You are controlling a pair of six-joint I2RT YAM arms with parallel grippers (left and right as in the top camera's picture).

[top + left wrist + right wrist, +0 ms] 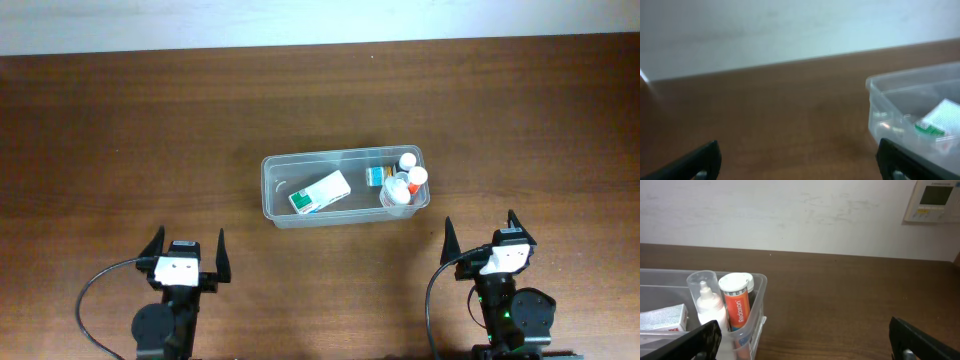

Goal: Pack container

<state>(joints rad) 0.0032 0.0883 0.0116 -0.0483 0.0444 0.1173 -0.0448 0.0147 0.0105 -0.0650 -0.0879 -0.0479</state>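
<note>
Two sets of jaws are spread wide and hold nothing: the left jaws and the right jaws, at the near edge of the smooth brown wood worktop point(120, 120). We see the tub point(283, 180) near the middle, closer to the right jaws. It is clear plastic, shallow, with round corners and a thin rim. Its long side runs left to right and its open top faces up. Inside are a white and green card box point(320, 192) and, at the right end, an orange tube point(736, 305) beside a clear-capped bottle point(704, 302).
</note>
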